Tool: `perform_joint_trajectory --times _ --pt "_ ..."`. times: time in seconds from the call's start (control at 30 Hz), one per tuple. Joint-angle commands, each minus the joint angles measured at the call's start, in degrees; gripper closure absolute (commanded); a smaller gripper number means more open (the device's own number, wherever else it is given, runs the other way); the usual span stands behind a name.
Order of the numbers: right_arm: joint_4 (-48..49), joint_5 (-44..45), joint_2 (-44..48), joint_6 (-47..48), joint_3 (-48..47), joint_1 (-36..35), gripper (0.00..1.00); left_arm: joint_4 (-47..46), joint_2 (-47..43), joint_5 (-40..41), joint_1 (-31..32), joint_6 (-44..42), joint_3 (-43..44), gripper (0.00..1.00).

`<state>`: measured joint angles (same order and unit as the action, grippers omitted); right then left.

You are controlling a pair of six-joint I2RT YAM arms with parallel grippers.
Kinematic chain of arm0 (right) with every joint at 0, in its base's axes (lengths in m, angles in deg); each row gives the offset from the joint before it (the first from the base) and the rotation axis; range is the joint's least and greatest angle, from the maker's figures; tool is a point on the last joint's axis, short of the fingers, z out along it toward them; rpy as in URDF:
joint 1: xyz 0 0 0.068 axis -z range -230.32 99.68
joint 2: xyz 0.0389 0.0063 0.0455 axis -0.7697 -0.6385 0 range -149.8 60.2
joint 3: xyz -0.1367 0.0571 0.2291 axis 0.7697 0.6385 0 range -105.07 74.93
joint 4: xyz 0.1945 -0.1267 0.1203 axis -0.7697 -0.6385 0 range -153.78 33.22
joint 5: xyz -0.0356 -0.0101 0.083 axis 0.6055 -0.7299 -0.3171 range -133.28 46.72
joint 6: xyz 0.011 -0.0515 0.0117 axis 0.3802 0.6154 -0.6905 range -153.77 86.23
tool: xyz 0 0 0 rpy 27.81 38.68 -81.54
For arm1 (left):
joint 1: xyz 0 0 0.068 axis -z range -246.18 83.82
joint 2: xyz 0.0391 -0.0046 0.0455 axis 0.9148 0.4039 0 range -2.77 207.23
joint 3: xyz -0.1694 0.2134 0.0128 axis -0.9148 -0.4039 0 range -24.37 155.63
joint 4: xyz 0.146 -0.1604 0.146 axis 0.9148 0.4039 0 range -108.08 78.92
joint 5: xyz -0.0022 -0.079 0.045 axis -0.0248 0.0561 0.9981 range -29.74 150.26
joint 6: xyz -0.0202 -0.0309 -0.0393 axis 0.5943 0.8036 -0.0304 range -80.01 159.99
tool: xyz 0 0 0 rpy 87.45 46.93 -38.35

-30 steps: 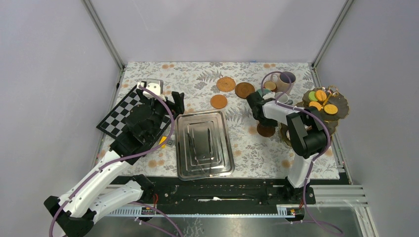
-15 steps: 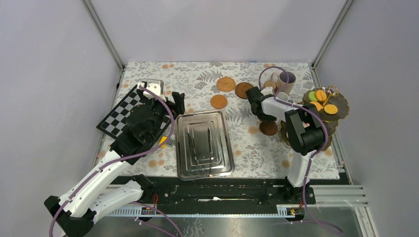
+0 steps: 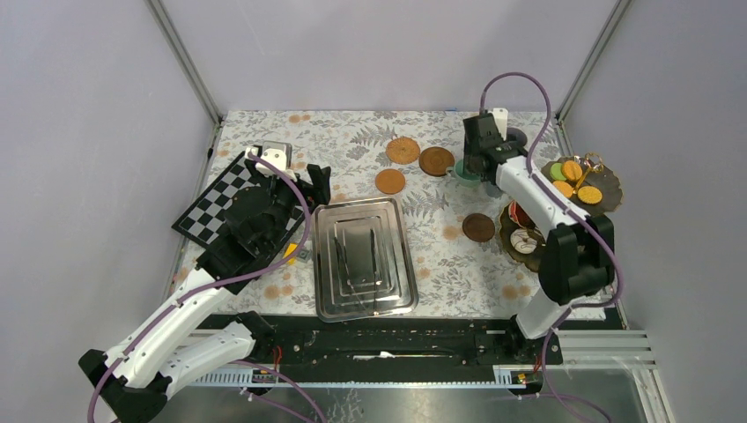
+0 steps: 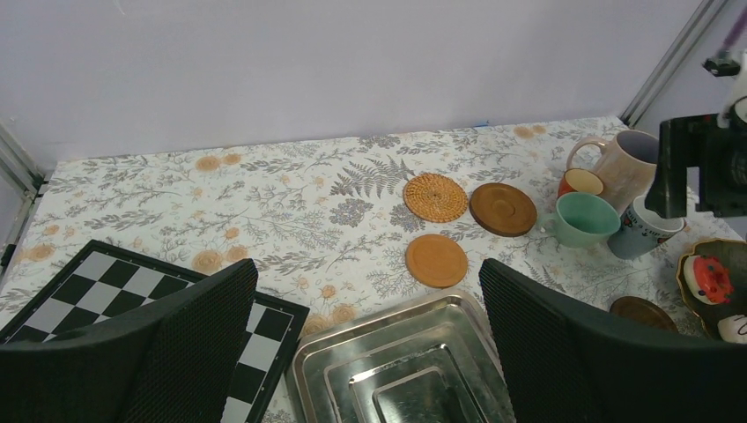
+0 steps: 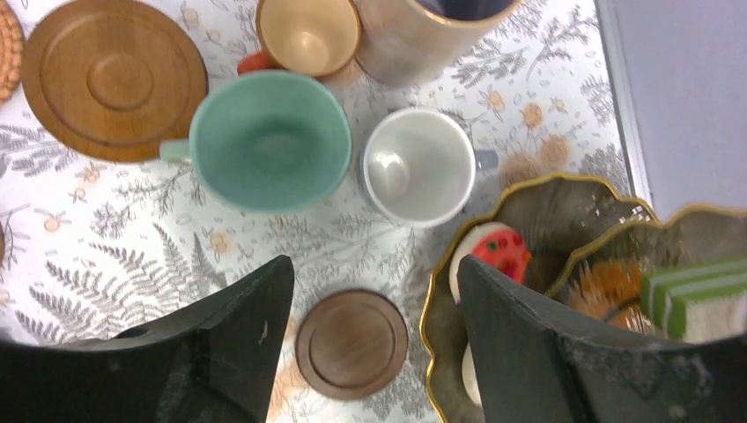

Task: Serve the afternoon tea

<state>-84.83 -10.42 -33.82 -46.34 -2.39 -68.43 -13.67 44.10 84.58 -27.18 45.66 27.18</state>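
Four mugs stand together at the back right: teal [image 5: 270, 141], grey [image 5: 418, 166], small orange [image 5: 306, 35] and beige [image 5: 423, 35]. My right gripper [image 5: 374, 352] is open and empty, held above them; in the top view it [image 3: 473, 164] covers most of the mugs. A dark coaster [image 3: 478, 227] lies alone beside the three-tier stand [image 3: 608, 201], which carries orange biscuits [image 3: 589, 195] and pastries [image 5: 495, 251]. Three more coasters [image 3: 402, 150] [image 3: 436, 160] [image 3: 390, 181] lie at the back middle. My left gripper [image 3: 313, 183] is open and empty, over the steel tray's left edge.
A rectangular steel tray [image 3: 328, 300] lies at front centre. A chessboard [image 3: 211, 201] lies at the left under my left arm. Frame posts stand at the back corners and grey walls close both sides.
My right gripper has moved away from the dark coaster toward the back and now hangs over the mugs. The dark coaster stays on the cloth. The left arm has not moved.
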Motion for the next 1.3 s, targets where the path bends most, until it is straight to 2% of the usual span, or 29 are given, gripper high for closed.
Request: perform_joint_trajectory --times 0.0,0.13,0.27,0.8,1.17,1.27 --pt "-2.64 -8.23 -5.30 4.01 -6.14 3.64 0.29 -2.73 -0.63 -0.94 0.28 0.48 -0.05 0.01" --pt "-2.68 -12.25 -8.23 4.11 -9.48 7.20 0.39 -2.73 -0.67 -1.35 0.35 0.65 -0.05 0.01" --pt "-3.34 -15.86 -12.32 3.97 -12.06 9.44 0.42 -2.73 -0.56 -1.56 0.46 0.66 0.04 0.01" --pt "-3.40 -10.52 -19.22 4.83 -15.12 9.82 0.76 -2.78 0.28 -1.57 0.45 0.57 0.02 0.01" --pt "-2.86 -11.71 -20.70 4.55 -15.11 9.78 0.78 -2.73 0.33 -1.69 0.46 0.52 -0.05 0.01" --pt "-2.85 -11.21 -20.56 4.56 -15.19 9.85 0.83 -2.73 0.31 -1.62 0.46 0.48 -0.05 0.01"
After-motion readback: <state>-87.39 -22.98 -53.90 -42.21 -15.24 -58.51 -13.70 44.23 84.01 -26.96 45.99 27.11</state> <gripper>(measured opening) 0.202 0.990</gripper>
